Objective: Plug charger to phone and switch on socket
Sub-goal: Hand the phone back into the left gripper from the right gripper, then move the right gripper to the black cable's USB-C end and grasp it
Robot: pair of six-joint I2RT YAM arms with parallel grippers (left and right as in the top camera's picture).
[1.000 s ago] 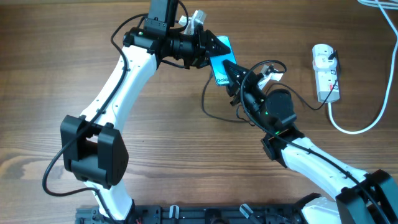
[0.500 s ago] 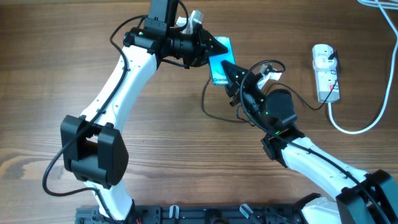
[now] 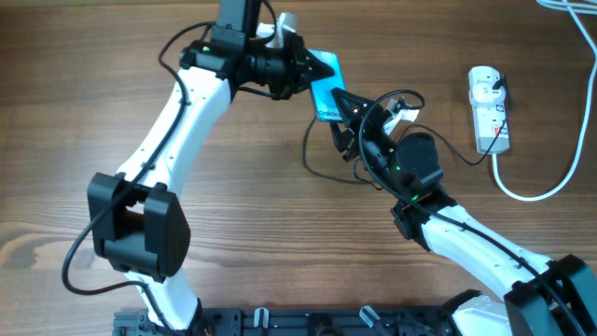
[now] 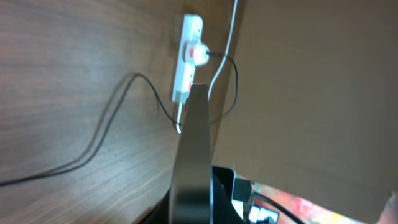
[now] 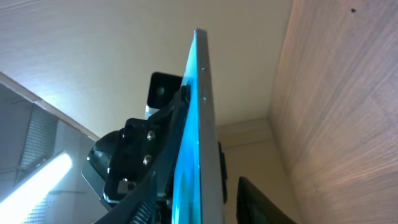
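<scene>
Left gripper (image 3: 313,75) clamped on small turquoise-screen smartphone (image 3: 326,93), above far centre of brown wooden table (image 3: 280,252). Right gripper (image 3: 340,101) at smartphone's foot; jaws apart. White writing there unreadable. From there thin black charger cable (image 3: 306,154) trails right to white power strip (image 3: 488,107).

My overhead even and sharp, left wrist view blurry, phone (image 4: 191,163) edge unfocused, strip light (image 5: 38,176) bright in right wrist.

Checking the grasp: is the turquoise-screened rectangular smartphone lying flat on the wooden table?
No, the left end effector holds the turquoise-screened smartphone up, tilted.
</scene>
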